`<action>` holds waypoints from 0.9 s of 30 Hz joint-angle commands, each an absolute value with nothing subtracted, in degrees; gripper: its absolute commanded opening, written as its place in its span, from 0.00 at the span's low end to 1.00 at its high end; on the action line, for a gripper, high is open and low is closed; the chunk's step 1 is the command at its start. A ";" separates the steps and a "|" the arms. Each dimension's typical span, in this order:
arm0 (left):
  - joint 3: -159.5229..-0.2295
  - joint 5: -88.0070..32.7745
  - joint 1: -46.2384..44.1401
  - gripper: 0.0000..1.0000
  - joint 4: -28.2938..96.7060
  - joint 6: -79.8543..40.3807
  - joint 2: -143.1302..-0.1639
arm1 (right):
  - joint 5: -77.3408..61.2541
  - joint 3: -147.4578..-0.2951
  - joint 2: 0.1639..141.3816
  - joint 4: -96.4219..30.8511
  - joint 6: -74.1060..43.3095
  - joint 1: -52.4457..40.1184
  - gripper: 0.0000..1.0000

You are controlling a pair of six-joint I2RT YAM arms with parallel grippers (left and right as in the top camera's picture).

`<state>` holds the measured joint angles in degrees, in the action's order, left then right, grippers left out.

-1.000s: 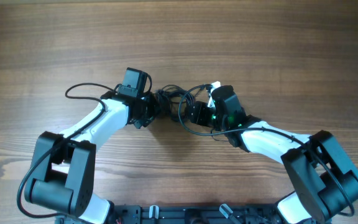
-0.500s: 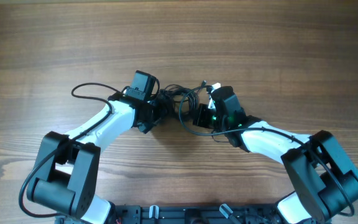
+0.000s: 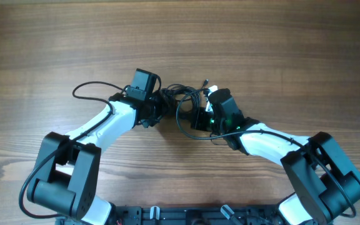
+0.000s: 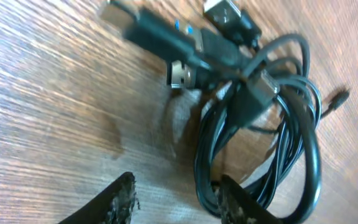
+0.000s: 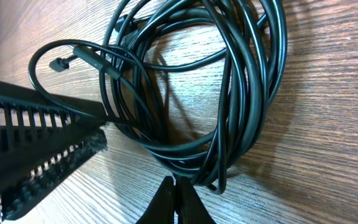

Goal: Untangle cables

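Note:
The cables (image 3: 179, 95) lie in one tangled black bundle on the wood between my two grippers. In the left wrist view the coil (image 4: 303, 149) shows silver-tipped plugs (image 4: 182, 73) at its top. My left gripper (image 4: 178, 200) is open, its right finger touching the coil, with one strand just inside that finger. In the overhead view it (image 3: 159, 106) sits at the bundle's left edge. My right gripper (image 5: 174, 198) is shut, tips meeting against the lower rim of the coil (image 5: 241, 93); I cannot tell if a strand is pinched. From above it (image 3: 194, 119) is below the bundle's right side.
The left arm's own black cable (image 3: 87, 89) loops out beside it. A ribbed black part of the left gripper (image 5: 30, 137) crosses the left side of the right wrist view. Both arm bases stand at the table's near edge.
The left gripper has moved right and slightly away, up to the bundle's left edge. The right gripper has shifted a little toward the table's near edge.

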<state>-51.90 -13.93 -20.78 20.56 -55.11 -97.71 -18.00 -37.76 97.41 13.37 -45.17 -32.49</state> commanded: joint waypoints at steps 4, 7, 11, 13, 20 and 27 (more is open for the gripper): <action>-51.68 -11.46 -23.59 0.43 15.59 -57.98 -101.84 | -18.87 -37.91 97.62 13.89 -45.15 -32.69 0.04; -51.68 -11.44 -25.02 0.34 13.17 -57.95 -103.90 | -18.90 -37.91 97.62 13.87 -45.15 -32.67 0.04; -51.70 -11.51 -24.45 0.04 13.65 -57.91 -104.22 | -22.65 -37.93 97.58 15.99 -44.97 -32.32 0.17; -51.77 -12.21 -23.22 0.04 13.65 -57.91 -103.70 | -29.21 -38.92 96.64 16.43 -45.10 -30.81 0.27; -51.77 -35.31 -12.78 0.06 7.49 -61.21 -100.82 | -37.60 -40.07 90.96 16.27 -50.65 -27.35 0.35; -51.75 -45.04 -7.75 0.04 9.15 -72.51 -100.82 | -33.30 -40.05 90.96 13.47 -52.56 -27.70 0.33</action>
